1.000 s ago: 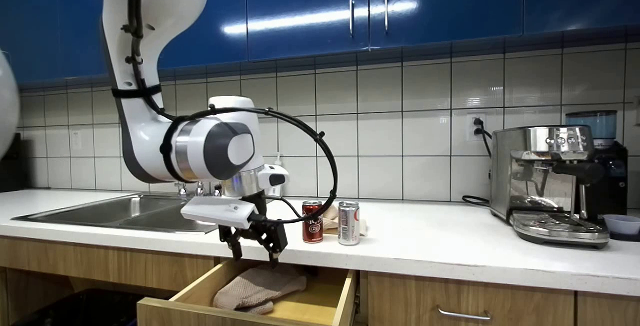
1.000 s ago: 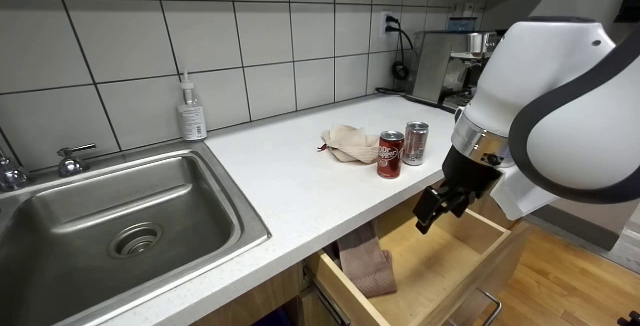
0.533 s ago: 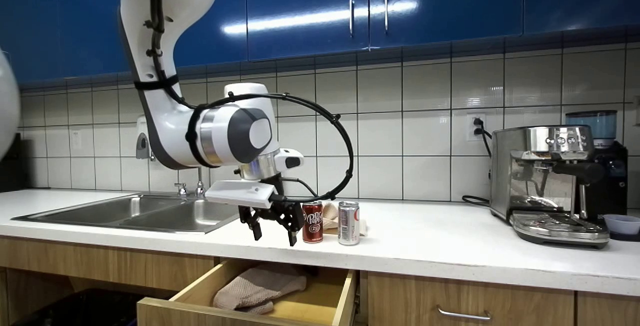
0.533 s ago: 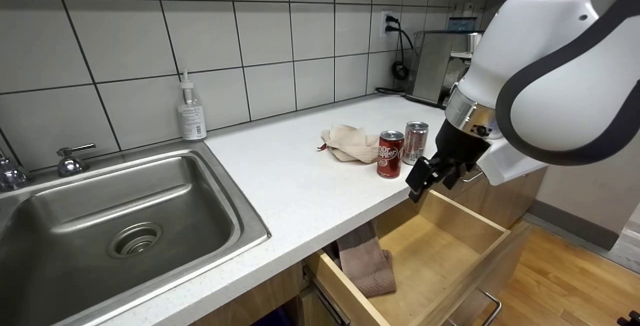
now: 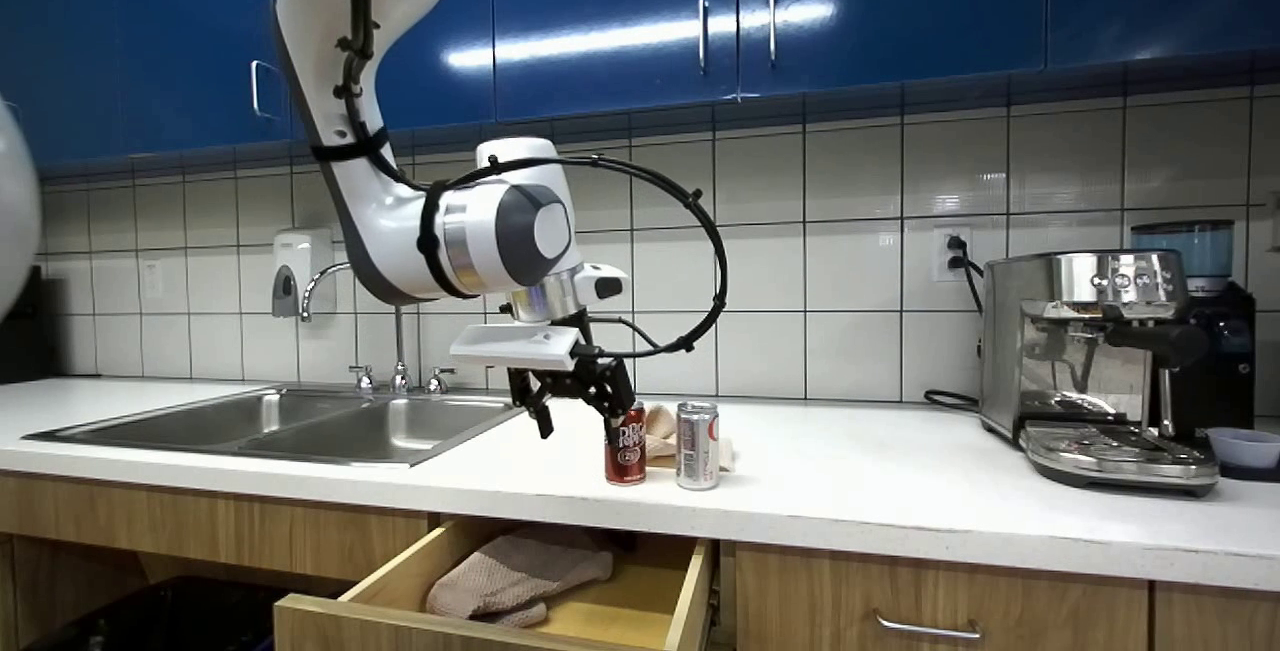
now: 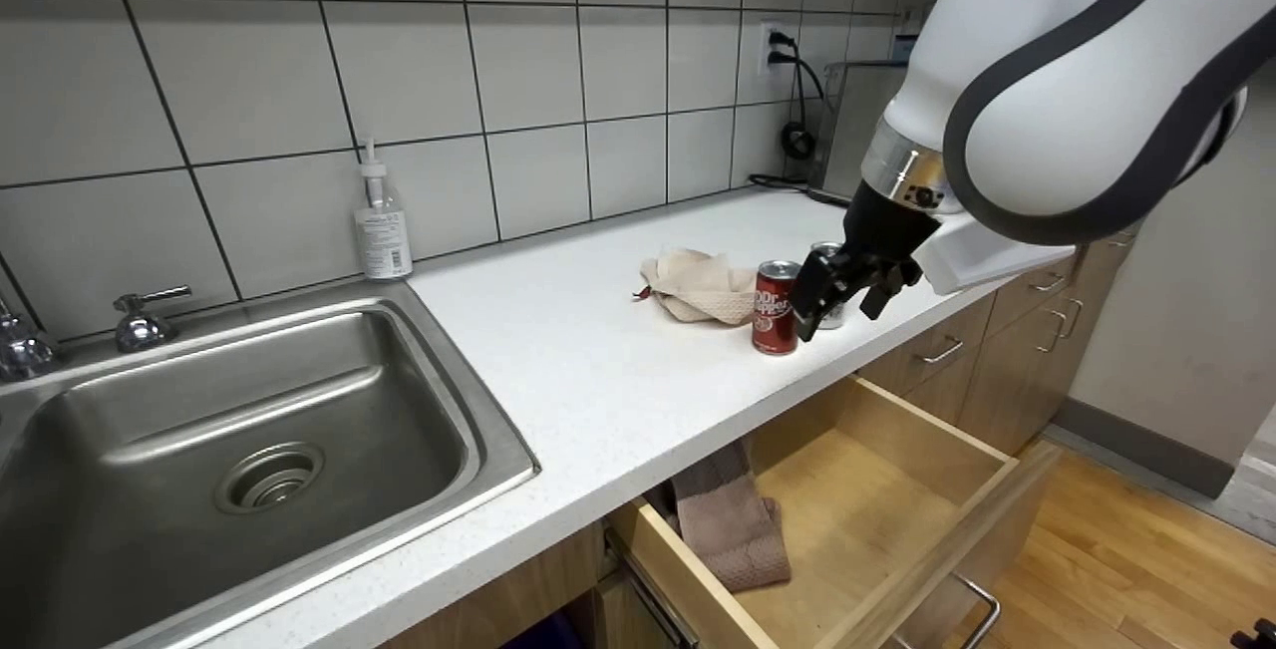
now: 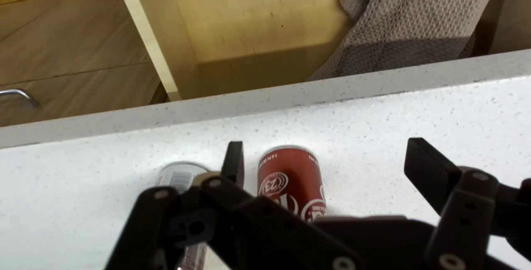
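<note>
Pictured with gripper [image 5: 579, 431] spread wide and grasping nothing, near a red can [image 6: 774, 318] standing unsupported on the counter [image 6: 598, 350], apparently level enough to keep it upright just beside a silver can [image 5: 697, 446], with a brown cloth [image 6: 733, 529] slumped, likely from softness, in the pulled-out drawer [image 6: 857, 509] below.

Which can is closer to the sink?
The red can, in both exterior views; the silver can stands farther off, toward the coffee machine.

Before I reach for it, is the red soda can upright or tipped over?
Upright: in an exterior view the red soda can stands on the counter with its silver lid uppermost.
</note>
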You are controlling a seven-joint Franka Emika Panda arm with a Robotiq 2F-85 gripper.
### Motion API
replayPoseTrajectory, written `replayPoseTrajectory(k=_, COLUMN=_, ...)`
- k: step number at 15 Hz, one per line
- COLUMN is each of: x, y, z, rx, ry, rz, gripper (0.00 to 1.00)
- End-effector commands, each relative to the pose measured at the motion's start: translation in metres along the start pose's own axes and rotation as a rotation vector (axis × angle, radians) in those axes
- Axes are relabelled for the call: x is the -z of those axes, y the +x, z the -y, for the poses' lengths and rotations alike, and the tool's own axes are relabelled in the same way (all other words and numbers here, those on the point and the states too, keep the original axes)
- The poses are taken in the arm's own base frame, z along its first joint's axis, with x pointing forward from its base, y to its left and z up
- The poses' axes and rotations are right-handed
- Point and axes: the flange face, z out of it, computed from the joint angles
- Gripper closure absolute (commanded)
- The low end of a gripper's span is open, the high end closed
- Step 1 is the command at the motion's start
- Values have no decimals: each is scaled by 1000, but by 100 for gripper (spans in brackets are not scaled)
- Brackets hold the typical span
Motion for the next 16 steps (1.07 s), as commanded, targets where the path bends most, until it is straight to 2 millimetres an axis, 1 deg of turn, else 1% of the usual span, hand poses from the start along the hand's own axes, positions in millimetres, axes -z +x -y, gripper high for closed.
replayPoseTrajectory(k=1, x=8, y=22, z=0, rx=-4, ry=-20, rz=20, gripper=0)
replayPoseTrajectory(k=2, x=10, y=22, z=4, rx=20, ry=-6, rz=43, gripper=0)
replayPoseTrajectory(k=3, x=5, y=13, z=0, rx=5, ry=-6, rz=11, gripper=0)
replayPoseTrajectory(k=6, x=7, y=16, z=6, rx=14, ry=-5, rz=26, gripper=0)
replayPoseTrajectory(k=14, x=7, y=16, z=5, rx=13, ry=-5, rz=30, gripper=0)
replayPoseTrajectory(k=16, x=11, y=20, z=11, rx=16, ry=13, rz=41, gripper=0)
